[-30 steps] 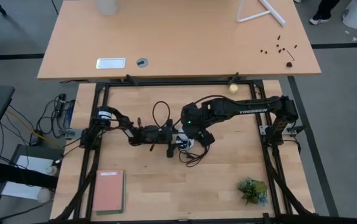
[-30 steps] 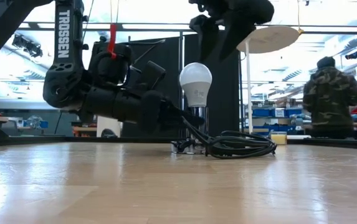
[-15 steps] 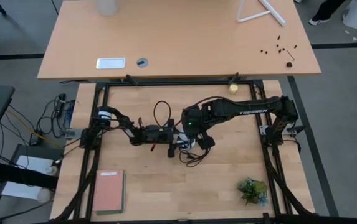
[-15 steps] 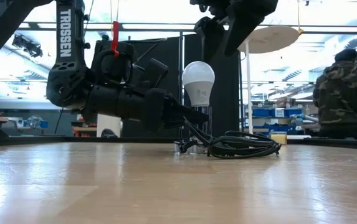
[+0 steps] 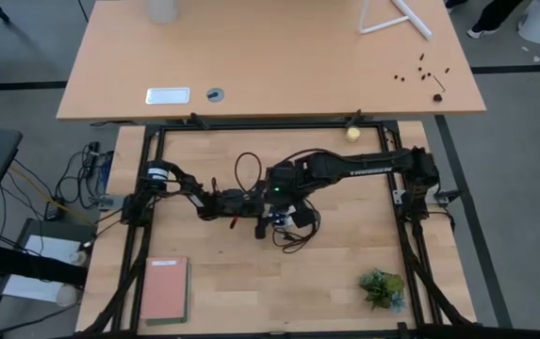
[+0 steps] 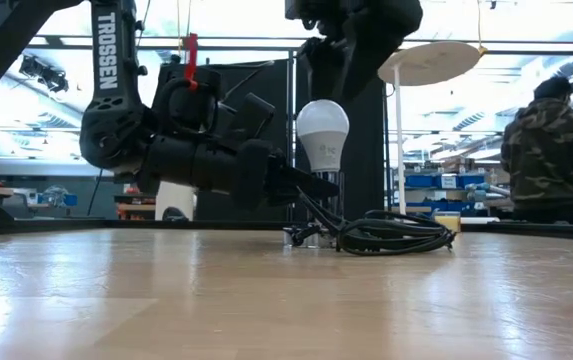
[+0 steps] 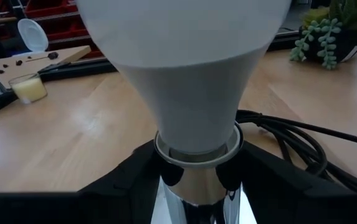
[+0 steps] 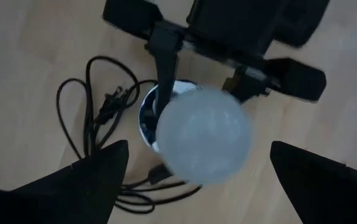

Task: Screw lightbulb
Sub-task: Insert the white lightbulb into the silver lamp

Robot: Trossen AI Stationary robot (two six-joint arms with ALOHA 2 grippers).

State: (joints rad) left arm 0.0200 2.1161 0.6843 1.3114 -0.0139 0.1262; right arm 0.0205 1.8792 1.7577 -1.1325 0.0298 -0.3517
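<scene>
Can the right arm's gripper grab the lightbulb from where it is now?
Probably yes. The right gripper hangs directly above the lightbulb with fingers spread wide on either side, nothing between. The left gripper grips only the socket below it.

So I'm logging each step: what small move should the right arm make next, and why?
Probably lower the open right tool around the lightbulb and close: the bulb stands upright in the socket, which the left tool holds.

White frosted bulb [image 6: 322, 132], shiny silver socket [image 7: 194, 190], black cord [image 6: 396, 232], light wood bench [image 5: 345, 282], pinkish book [image 5: 164, 288], green plant [image 5: 382, 286].
</scene>
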